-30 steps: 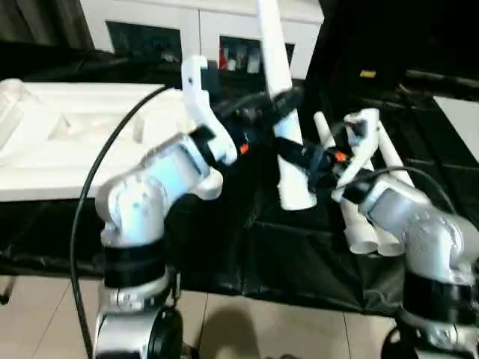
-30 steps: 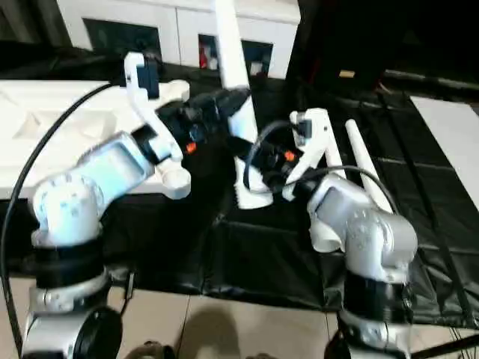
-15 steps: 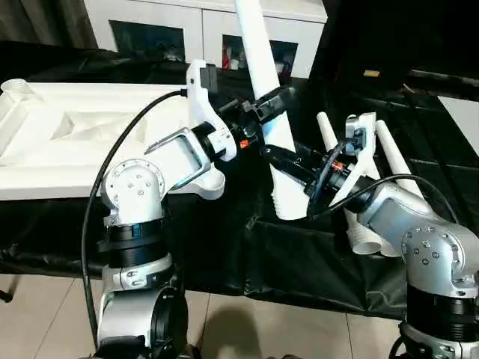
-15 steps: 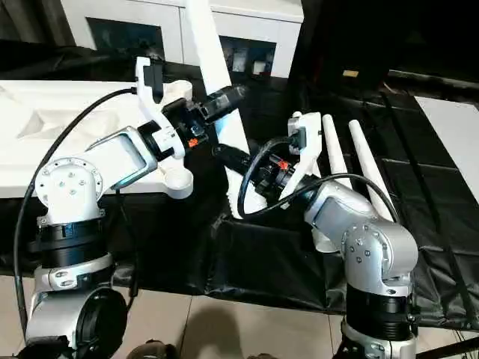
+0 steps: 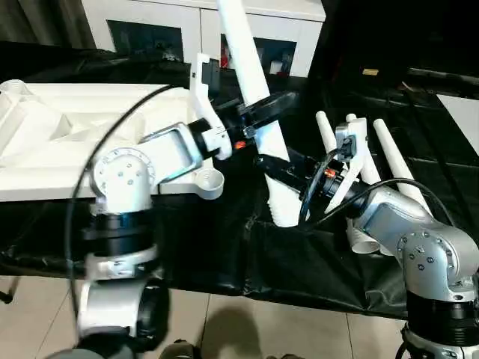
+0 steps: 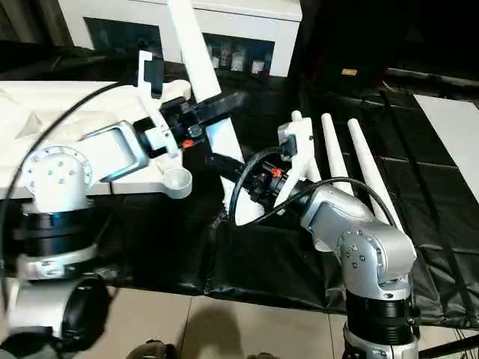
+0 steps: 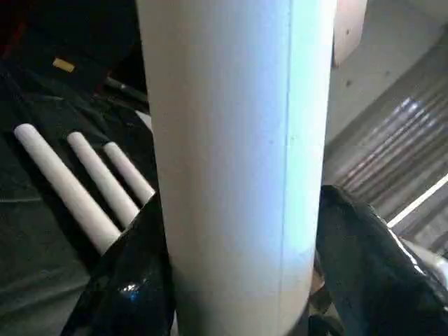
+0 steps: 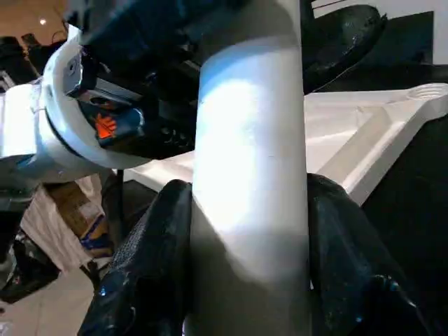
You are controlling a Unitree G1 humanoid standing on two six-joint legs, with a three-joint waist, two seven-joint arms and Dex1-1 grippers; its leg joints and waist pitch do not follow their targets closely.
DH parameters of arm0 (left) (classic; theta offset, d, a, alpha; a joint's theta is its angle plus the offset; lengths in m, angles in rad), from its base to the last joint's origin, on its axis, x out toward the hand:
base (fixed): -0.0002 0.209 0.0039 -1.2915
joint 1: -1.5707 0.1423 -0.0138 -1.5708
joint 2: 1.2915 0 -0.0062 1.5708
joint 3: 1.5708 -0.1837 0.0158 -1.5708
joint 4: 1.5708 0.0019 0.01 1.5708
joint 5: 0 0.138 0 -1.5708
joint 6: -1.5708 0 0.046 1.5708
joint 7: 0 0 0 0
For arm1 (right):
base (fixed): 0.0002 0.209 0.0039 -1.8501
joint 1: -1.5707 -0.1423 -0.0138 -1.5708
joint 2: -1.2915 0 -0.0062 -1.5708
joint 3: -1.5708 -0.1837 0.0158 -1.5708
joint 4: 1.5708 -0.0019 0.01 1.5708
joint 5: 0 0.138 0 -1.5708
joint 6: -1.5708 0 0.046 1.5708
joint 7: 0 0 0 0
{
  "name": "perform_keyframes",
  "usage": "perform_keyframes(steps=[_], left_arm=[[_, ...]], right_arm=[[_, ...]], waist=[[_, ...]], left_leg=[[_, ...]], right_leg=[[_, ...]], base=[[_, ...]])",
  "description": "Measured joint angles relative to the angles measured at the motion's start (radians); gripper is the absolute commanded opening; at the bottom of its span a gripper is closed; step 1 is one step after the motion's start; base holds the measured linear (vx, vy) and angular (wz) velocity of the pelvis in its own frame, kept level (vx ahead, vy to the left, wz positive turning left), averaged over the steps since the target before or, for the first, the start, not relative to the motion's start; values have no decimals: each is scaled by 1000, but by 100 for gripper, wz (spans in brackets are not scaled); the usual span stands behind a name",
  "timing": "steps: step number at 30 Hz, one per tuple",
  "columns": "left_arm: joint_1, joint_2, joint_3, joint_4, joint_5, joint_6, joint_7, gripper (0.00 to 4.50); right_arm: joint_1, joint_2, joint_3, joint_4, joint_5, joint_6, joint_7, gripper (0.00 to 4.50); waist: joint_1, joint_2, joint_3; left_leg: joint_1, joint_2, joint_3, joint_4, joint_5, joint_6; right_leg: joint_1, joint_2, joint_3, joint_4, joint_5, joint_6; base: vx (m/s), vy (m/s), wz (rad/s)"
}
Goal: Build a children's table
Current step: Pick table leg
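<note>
Both silver forearms reach inward toward the middle, the left arm bent at the elbow and angled up, the right arm stretched low from the right side. The left tool (image 5: 263, 112) is clamped on the tilted white leg (image 5: 254, 90) about midway up, a black finger (image 7: 133, 280) pressed to each flank. The right tool (image 5: 281, 166) grips the same leg lower down, its fingers (image 8: 154, 259) hugging both sides.
</note>
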Motion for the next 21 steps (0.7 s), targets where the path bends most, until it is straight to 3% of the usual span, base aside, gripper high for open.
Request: perform_keyframes(steps=[10, 20, 21], left_arm=[[-19, 71, -40, 40, 7, 11, -83, 198], [-19, 90, -65, 43, 10, -7, -119, 188], [-19, 94, -69, 44, 10, -9, -125, 188]], right_arm=[[-1, -11, 16, 0, 5, -5, 1, 186], [-1, -20, 30, 0, 4, -18, -1, 186], [-1, -21, 32, 0, 4, -20, -1, 221]], waist=[[1, 2, 1], [1, 3, 1], [1, 3, 1]], left_leg=[[0, 0, 0, 0, 0, 0], [0, 0, 0, 0, 0, -1], [0, 0, 0, 0, 0, -1]], right_leg=[[0, 0, 0, 0, 0, 0], [0, 0, 0, 1, 0, 0], [0, 0, 0, 1, 0, 0]], base=[[0, 0, 0], [0, 0, 0], [0, 0, 0]])
